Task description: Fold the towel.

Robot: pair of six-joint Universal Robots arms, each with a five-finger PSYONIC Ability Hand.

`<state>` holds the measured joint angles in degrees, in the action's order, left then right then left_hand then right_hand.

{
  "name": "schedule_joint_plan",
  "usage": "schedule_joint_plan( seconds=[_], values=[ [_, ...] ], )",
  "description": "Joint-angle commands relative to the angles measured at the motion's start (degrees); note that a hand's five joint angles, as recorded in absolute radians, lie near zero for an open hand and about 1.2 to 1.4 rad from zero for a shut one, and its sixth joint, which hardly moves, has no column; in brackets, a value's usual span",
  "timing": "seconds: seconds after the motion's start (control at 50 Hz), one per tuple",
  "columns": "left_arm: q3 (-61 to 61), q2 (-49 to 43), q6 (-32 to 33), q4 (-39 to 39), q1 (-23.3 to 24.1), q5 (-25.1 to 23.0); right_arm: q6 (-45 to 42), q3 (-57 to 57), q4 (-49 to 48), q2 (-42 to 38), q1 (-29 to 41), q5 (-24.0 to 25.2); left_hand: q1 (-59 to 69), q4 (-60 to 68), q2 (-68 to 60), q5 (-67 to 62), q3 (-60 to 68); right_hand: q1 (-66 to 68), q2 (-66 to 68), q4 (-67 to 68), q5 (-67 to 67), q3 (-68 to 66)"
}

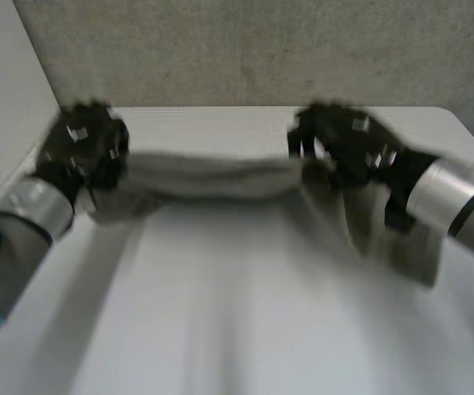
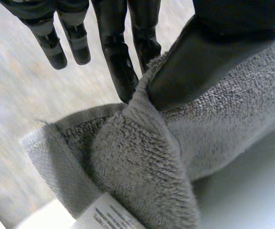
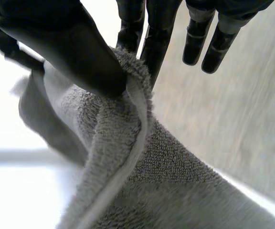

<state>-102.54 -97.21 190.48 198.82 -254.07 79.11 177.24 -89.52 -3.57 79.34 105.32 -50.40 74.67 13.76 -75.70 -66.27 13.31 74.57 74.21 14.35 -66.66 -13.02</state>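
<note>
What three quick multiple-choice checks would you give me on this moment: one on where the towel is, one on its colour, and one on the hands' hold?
1. Where is the towel?
A. lying folded flat
B. strung from the left hand to the right hand
C. bunched in one hand

2. What colour is it?
A. red
B. grey
C. blue-striped

3. How do the hands meet it?
A. flat on top
B. curled, holding nothing
C. thumb pinching it against fingers

Answers:
1 B: the head view shows it spanning hand to hand over the table.
2 B: grey pile shows in both wrist views.
3 C: each wrist view shows a thumb clamping the towel's edge against fingers.
</note>
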Motion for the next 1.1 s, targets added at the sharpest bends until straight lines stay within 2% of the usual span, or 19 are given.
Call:
schedule_joint_plan(
  seconds=[0.02, 0.16, 0.22, 0.26, 0.28, 0.3, 0.32, 0.38, 0.42, 0.54, 0.66, 0.82, 0.92, 1.1],
  values=[
    [-5.92, -5.18, 2.0, 3.77, 0.16, -1.15, -14.56, -7.34, 1.2, -7.35, -0.55, -4.09, 5.33, -3.76, -4.3, -3.73, -3.31, 5.43, 5.79, -4.35, -3.34, 3.02],
    [-6.1, -7.47, 7.18, 4.12, 0.07, -1.15, -21.06, -8.31, 1.28, -16.05, -3.01, -11.82, 5.33, -3.76, -4.3, -3.73, -3.31, 3.99, 4.35, -4.35, -1.9, 3.02],
    [-6.01, -7.47, 7.36, 4.12, -0.02, -0.98, -20.97, -8.31, 1.28, -16.41, -3.1, -12.27, 5.33, -3.76, -4.3, -3.73, -3.31, 0.78, 1.14, -4.35, 1.31, 3.02],
    [-6.09, -7.21, 7.36, 4.12, -0.02, -0.98, -20.71, -8.66, 1.28, -16.23, -3.01, -13.49, 5.33, -3.76, -4.3, -3.73, -3.31, -11.42, -11.06, -4.35, 13.51, 3.02],
    [-6.27, -6.95, 7.28, 4.21, -0.19, -0.98, -20.71, -8.66, 1.28, -16.23, -3.01, -13.5, 5.33, -3.76, -4.3, -3.73, -3.31, -11.5, -11.14, -4.35, 13.59, 3.02],
    [-6.27, -6.94, 7.28, 4.21, -0.19, -0.98, -20.36, -8.74, 1.37, -15.97, -2.93, -13.5, 5.33, -3.76, -4.3, -3.73, -3.31, -21.66, -21.3, -4.35, 23.75, 3.02],
    [-6.36, -6.86, 7.28, 4.21, -0.37, -0.89, -19.75, -8.74, 1.46, -15.62, -2.58, -13.59, 5.33, -3.76, -4.3, -3.73, -3.31, -26.42, -26.07, -4.35, 28.51, 3.02],
    [-6.45, -6.77, 7.1, 4.21, -0.46, -0.89, -18.77, -8.83, 1.37, -15.26, -2.4, -13.67, 5.33, -3.76, -4.3, -3.73, -3.31, -29.16, -28.81, -4.35, 31.25, 3.02],
    [-6.53, -6.68, 7.19, 4.21, -0.89, -0.8, -15.37, -8.92, 1.46, -15.0, -1.96, -13.67, 5.33, -3.76, -4.3, -3.73, -3.31, -37.53, -37.17, -4.35, 39.62, 3.02],
    [-6.27, -6.33, 7.1, 4.21, -1.86, -0.62, -9.03, -8.57, 1.37, -14.56, -0.47, -13.59, 5.33, -3.76, -4.3, -3.73, -3.31, -39.59, -39.23, -4.35, 41.68, 3.02],
    [-6.53, -4.14, 6.84, 4.21, -4.58, -0.54, -7.26, -8.04, 0.93, -13.77, 0.42, -13.76, 5.33, -3.76, -4.3, -3.73, -3.31, -39.59, -39.24, -4.35, 41.68, 3.02],
    [-6.71, -0.71, 6.57, 4.29, -7.66, -0.53, -6.91, -6.2, 0.76, -12.89, -1.08, -19.04, 5.33, -3.76, -4.3, -3.73, -3.31, -39.26, -38.9, -4.35, 41.35, 3.02],
    [-6.71, -0.35, 5.79, 4.29, -8.19, -0.54, -7.44, -6.63, -3.27, -8.95, -4.58, -23.43, 5.33, -3.76, -4.3, -3.73, -3.31, -40.6, -40.24, -4.35, 42.69, 3.02],
    [-7.15, -1.23, 4.99, 4.21, -8.1, -0.71, -7.52, -7.16, -2.14, -8.59, -4.77, -23.25, 5.33, -3.76, -4.3, -3.73, -3.31, -43.13, -42.77, -4.35, 45.21, 3.02]
  ],
)
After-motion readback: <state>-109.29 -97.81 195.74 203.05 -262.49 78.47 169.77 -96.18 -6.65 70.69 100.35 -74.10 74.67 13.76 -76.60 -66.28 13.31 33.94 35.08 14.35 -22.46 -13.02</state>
